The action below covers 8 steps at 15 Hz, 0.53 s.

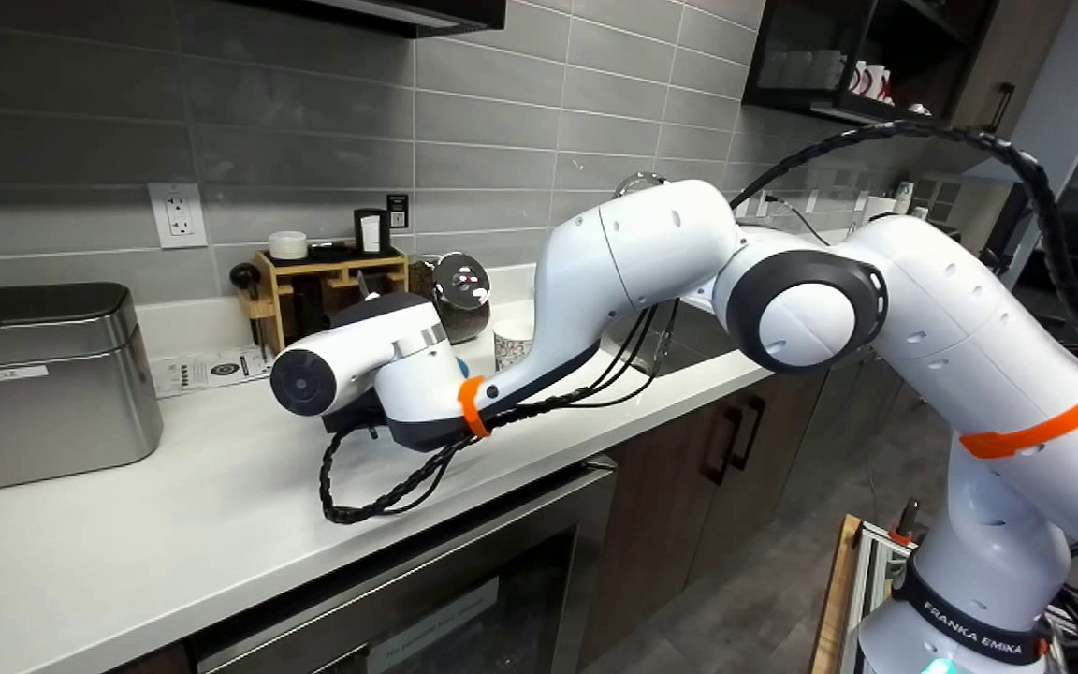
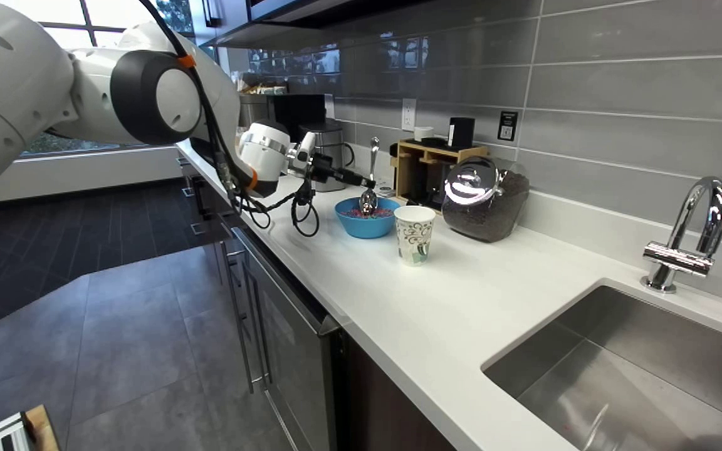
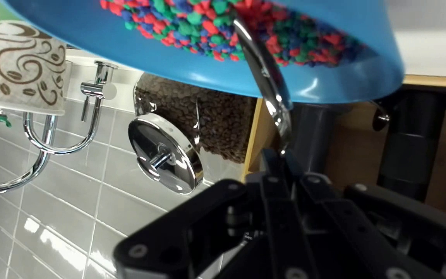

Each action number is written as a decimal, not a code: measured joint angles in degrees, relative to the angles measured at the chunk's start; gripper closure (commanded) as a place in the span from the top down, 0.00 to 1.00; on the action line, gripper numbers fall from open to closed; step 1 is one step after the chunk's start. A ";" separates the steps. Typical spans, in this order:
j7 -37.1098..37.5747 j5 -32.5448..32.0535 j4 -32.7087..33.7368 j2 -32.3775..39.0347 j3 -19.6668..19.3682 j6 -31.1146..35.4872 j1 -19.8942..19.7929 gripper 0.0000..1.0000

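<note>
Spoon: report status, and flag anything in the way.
Hand shut on spoon. Spoon near upright, head down at bowl; contact with bits unclear. Cup close beside bowl, possibly in the way.

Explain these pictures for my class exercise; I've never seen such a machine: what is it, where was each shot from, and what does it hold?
The machine is a white, jointed robot arm ending in a black gripper, a two-fingered hand. Two pictures come from cameras outside the robot, looking at a kitchen counter from different places. The close-up comes from a camera on its wrist and shows things upside down.

On the counter stand a blue bowl with small red, green and blue pieces inside, a patterned paper cup near it, a jar of coffee beans, a wooden rack and a steel bin. The gripper is closed on a metal spoon, held nearly upright with its rounded end down at the bowl. Whether it touches the pieces is hard to tell.
</note>
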 measured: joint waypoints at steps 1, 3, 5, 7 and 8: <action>-0.17 0.00 0.00 0.14 0.01 0.36 -0.09 0.01; -0.61 0.00 0.00 0.23 0.01 0.73 -0.25 0.01; -1.42 0.01 0.00 0.26 0.11 1.31 -0.48 0.01; -2.66 0.04 0.00 0.26 0.31 1.77 -0.72 0.01; -3.33 0.05 0.00 0.26 0.42 2.01 -0.83 0.01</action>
